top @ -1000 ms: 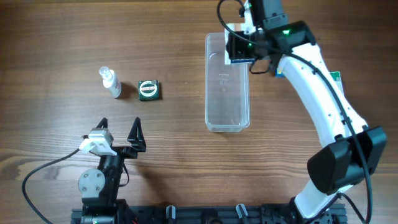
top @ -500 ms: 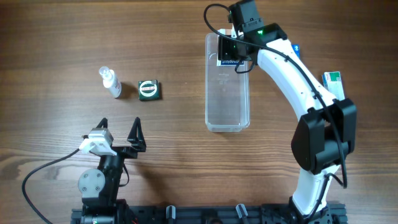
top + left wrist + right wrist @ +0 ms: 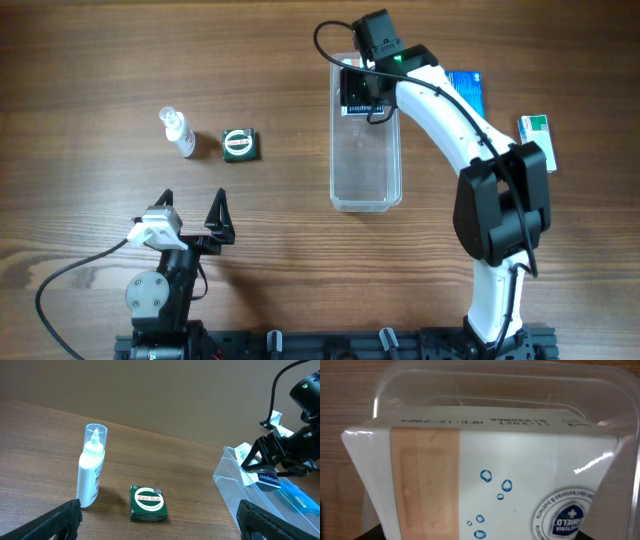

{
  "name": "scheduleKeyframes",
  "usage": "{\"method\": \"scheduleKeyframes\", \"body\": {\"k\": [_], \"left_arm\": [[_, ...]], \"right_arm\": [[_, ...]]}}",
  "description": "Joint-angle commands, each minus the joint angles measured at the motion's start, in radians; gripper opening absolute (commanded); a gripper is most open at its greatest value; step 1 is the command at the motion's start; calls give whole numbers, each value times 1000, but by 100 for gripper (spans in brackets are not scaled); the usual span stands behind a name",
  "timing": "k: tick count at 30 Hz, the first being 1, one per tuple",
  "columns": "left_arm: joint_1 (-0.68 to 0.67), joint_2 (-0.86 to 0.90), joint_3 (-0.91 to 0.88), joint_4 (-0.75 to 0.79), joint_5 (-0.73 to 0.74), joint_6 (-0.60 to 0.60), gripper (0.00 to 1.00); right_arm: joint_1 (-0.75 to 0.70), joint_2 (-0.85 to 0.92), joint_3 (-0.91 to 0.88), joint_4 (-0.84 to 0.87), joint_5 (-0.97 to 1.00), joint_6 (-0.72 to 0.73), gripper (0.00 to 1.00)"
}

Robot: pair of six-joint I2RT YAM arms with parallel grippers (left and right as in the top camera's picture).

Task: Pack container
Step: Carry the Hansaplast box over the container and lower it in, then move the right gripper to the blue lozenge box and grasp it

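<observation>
The container (image 3: 366, 165) is a clear long tub in the middle of the table; it also shows in the left wrist view (image 3: 245, 492). My right gripper (image 3: 358, 88) is shut on a white plaster box (image 3: 357, 104) and holds it tilted over the container's far end. In the right wrist view the box (image 3: 490, 470) fills the frame with the tub's rim (image 3: 505, 372) behind it; the fingers are hidden. My left gripper (image 3: 190, 212) is open and empty near the front edge, well left of the container.
A small white bottle with a clear cap stands at the left, with a green Zam-Buk box (image 3: 239, 144) beside it; both show in the left wrist view (image 3: 91, 472) (image 3: 148, 503). A blue box (image 3: 465, 92) and a green-and-white box (image 3: 537, 135) lie right of the container.
My right gripper has moved down with the white box, over the container's far end. The left arm has not moved.
</observation>
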Motion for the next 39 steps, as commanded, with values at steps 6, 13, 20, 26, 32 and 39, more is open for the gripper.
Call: {"method": "scheduleKeyframes", "body": {"k": [6, 13, 20, 26, 32, 39], "left_arm": [[8, -10, -5, -6, -10, -13, 100], [8, -10, -5, -6, -10, -13, 100], [8, -10, -5, -6, -10, -13, 100], [8, -10, -5, -6, -10, -13, 100], [8, -10, -5, -6, -10, -13, 100], [8, -10, -5, -6, -10, -13, 100]], "right_arm": [[1, 15, 16, 31, 29, 7, 76], [1, 10, 27, 45, 28, 6, 82], [-4, -156, 71, -19, 38, -61, 87], [-145, -326, 70, -178, 185, -190, 100], [-364, -238, 57, -186, -62, -353, 100], [-398, -70, 57, -188, -90, -419, 100]]}}
